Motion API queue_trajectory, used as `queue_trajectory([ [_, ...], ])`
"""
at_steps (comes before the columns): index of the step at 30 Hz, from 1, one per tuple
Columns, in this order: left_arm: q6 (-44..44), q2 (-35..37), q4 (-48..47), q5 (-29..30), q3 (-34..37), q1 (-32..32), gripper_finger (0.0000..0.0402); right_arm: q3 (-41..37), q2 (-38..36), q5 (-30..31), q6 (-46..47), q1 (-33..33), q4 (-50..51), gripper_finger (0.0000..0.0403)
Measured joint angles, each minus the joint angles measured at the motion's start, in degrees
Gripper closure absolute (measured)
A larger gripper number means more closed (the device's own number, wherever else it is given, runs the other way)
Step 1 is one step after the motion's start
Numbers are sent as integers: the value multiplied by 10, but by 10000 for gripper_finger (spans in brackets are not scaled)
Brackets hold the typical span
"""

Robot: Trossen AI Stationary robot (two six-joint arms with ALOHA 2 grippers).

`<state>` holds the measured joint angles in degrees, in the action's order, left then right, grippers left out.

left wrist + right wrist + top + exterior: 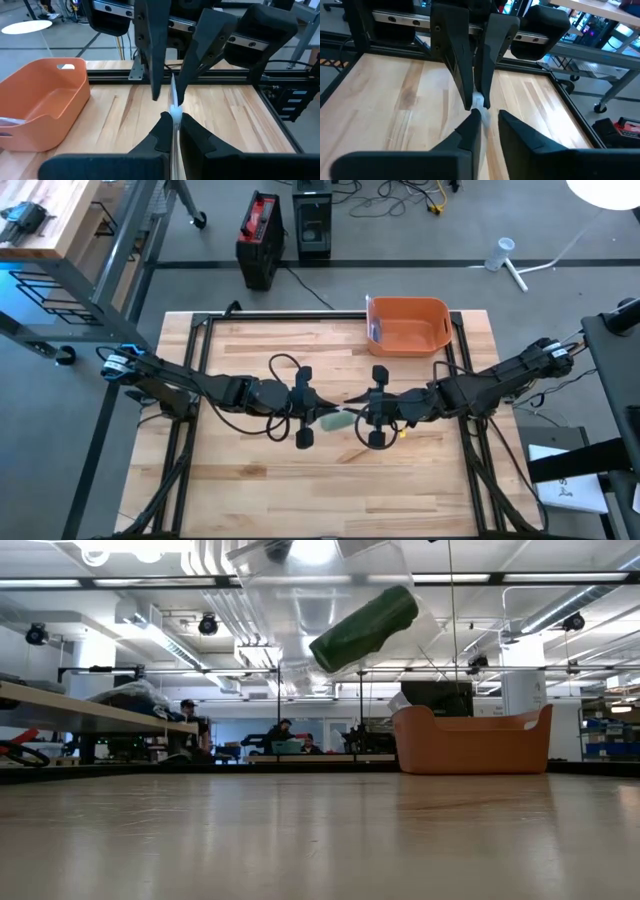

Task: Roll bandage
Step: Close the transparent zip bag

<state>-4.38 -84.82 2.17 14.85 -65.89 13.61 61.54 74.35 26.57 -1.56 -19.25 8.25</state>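
The bandage (331,420) is a pale green roll held above the middle of the table between the two arms. In the low view it shows as a green roll (365,628), tilted and well clear of the tabletop. My left gripper (173,119) is shut on it. My right gripper (489,118) faces it from the table's right, nearly closed. Its fingers (153,75) stand on either side of the bandage's white edge (173,92). That edge lies close against one right fingertip (474,116). My left gripper pinches the bandage between its two fingers, which come in level from the table's left. The white edge (175,111) sticks out just past the fingertips. The bandage is lifted clear of the table and tilted. Whether my right gripper touches it I cannot tell.
An orange bin (408,325) stands at the table's far edge, right of the middle, with a small packet in it. It also shows in the low view (470,740). Black frame rails (200,330) run along the table's far and side edges. People sit in the room behind the table.
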Motion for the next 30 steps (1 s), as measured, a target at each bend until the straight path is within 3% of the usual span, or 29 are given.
queue_trajectory([
  [7, 8, 1, 0, 12, 0, 0, 394, 0, 0, -1, -22, 0, -3, 398],
  [30, -13, 8, -25, 30, -2, 0, 396, 0, 0, 30, -36, 0, -2, 403],
])
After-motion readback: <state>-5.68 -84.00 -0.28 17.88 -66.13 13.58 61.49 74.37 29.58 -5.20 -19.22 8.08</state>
